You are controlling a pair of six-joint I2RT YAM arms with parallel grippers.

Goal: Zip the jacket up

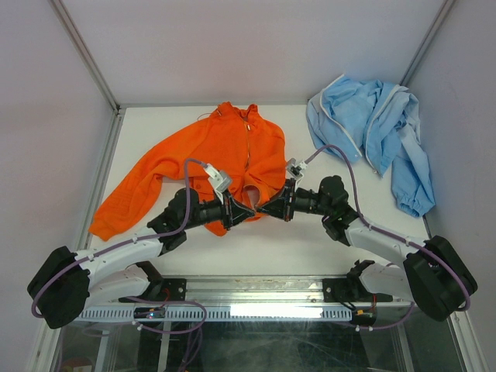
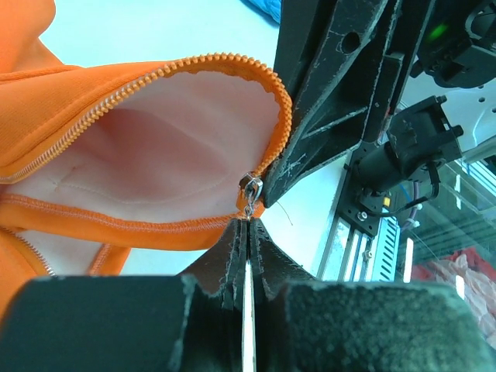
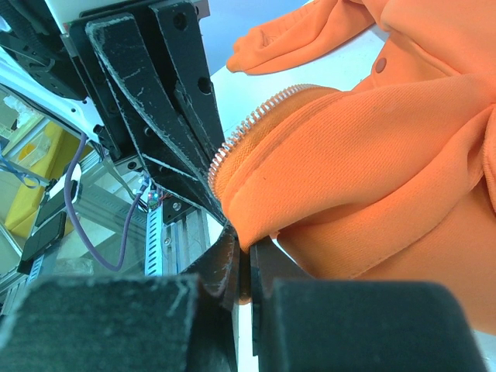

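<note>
Overhead, the fleecy orange jacket (image 1: pixel 232 147) lies flat on the white table (image 1: pixel 310 244), its hem between the left gripper (image 1: pixel 242 211) and right gripper (image 1: pixel 267 209). Left wrist: jaws pressed together, pinching the metal zipper pull (image 2: pixel 249 188), with pale lining (image 2: pixel 170 147) above. Right wrist: jaws clamp the folded hem beside the toothed zipper tape (image 3: pixel 248 124).

A light blue garment (image 1: pixel 372 132) with white trim lies crumpled. It sits on the white counter's (image 1: pixel 147 128) far right corner.

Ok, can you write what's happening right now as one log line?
left pincer: shut on zipper pull | right pincer: shut on jacket hem | zipper bottom: open
</note>
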